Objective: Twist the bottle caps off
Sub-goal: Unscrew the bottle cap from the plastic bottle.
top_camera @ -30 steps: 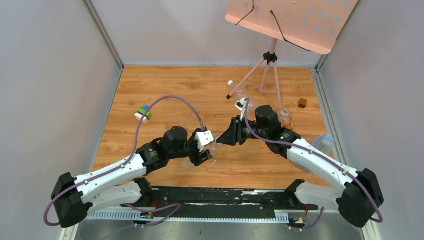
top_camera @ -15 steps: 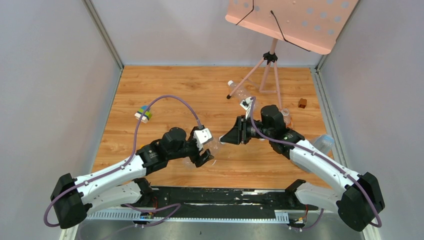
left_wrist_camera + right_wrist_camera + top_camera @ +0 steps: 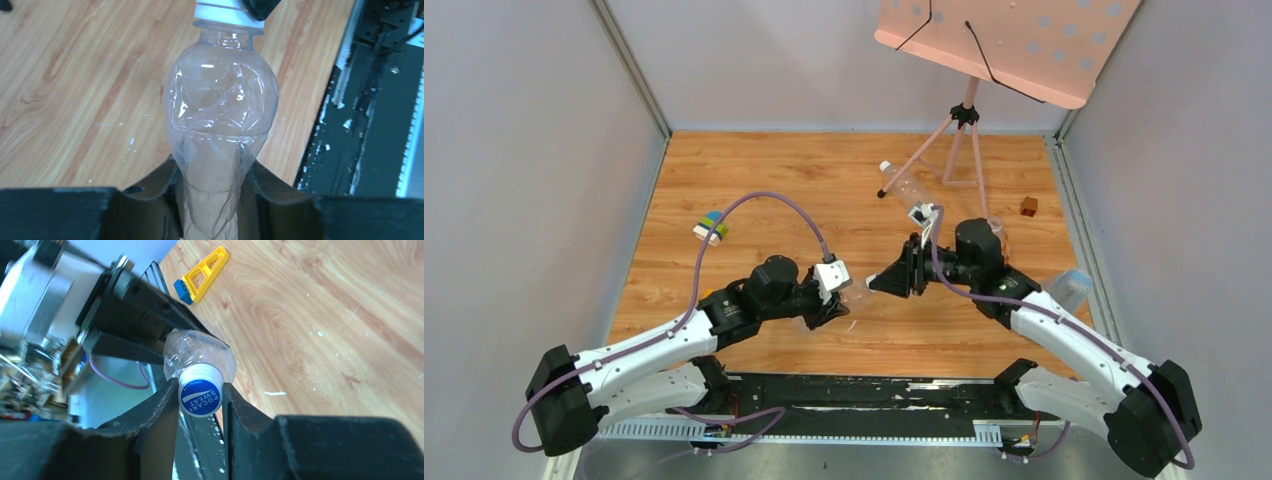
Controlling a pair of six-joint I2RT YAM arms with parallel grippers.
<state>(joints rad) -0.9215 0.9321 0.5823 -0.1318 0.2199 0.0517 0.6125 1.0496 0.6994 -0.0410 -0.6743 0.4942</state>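
Note:
My left gripper [image 3: 834, 301] is shut on the crushed body of a clear plastic bottle [image 3: 855, 294] and holds it near the table's front middle. In the left wrist view the bottle [image 3: 220, 95] rises from between my fingers [image 3: 212, 200], with its cap [image 3: 222, 10] at the top edge. My right gripper [image 3: 876, 283] is shut on that cap. In the right wrist view the cap [image 3: 200, 396] has white sides and a blue printed top, and both fingers [image 3: 200, 390] touch it. The bottle's shoulder [image 3: 197, 352] shows behind it.
A second clear bottle [image 3: 904, 187] with a white cap [image 3: 885, 166] lies by the pink tripod stand [image 3: 964, 130]. More bottles lie by the right arm [image 3: 994, 232] and at the right edge [image 3: 1072, 287]. There is a brown cube [image 3: 1029, 206], a coloured block [image 3: 711, 227] and a yellow tool [image 3: 202, 272].
The right arm has shifted a little to the right and its wrist has rolled while staying at the cap. The left gripper has just closed on the bottle.

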